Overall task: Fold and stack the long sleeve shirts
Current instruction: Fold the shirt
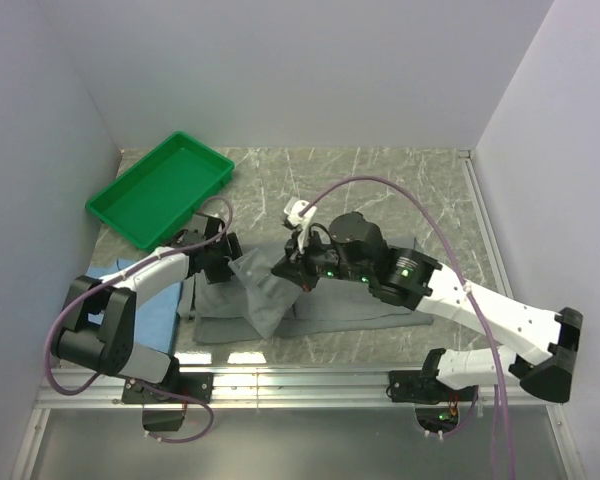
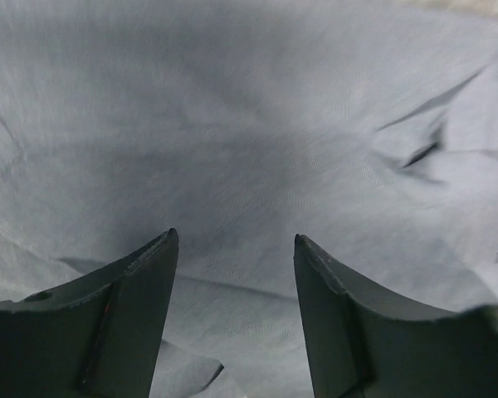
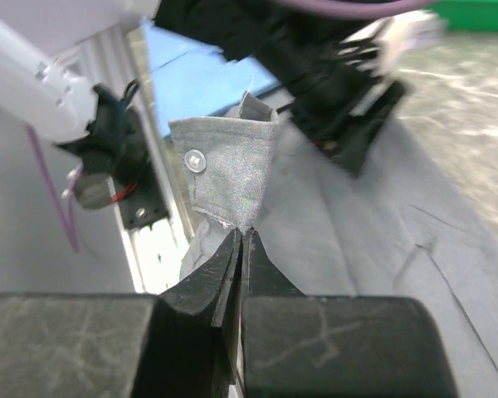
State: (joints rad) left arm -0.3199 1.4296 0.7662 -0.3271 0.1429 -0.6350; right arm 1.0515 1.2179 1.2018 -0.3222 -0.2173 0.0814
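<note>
Across the marbled table our grey shirt lies left to right. We clamp its cuff in the right gripper. The left gripper, jaws apart, hangs just over the cloth.

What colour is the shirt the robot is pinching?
Plain grey. The shirt shows best in the right wrist view.

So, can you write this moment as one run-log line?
phase: folding grey shirt | right gripper: shut on its cuff | left gripper: open over grey cloth | blue shirt: lying at left
</note>
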